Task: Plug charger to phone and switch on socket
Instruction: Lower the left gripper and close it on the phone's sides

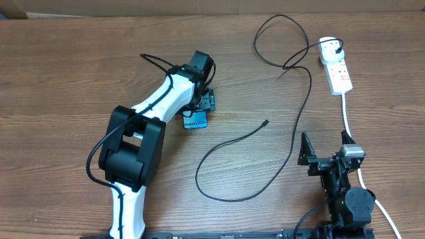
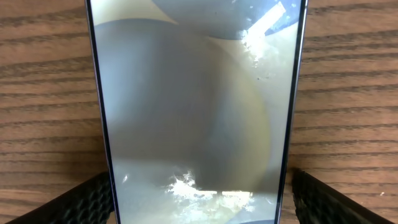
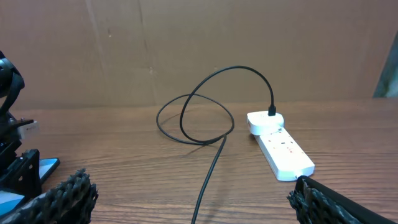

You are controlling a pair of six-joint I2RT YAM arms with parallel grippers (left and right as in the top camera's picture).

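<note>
The phone lies flat on the wood, its pale screen filling the left wrist view. My left gripper is down over it, open, one finger at each long edge. The left pad sits against the edge, and a thin strip of wood shows before the right pad. The charger cable loops across the table. Its connector tip lies loose right of the phone, and its plug sits in the white socket. My right gripper stands open and empty near the front edge.
The socket's thick white cord runs down past the right arm. A brown cardboard wall backs the table. The left arm's white body stretches from the front edge to the phone.
</note>
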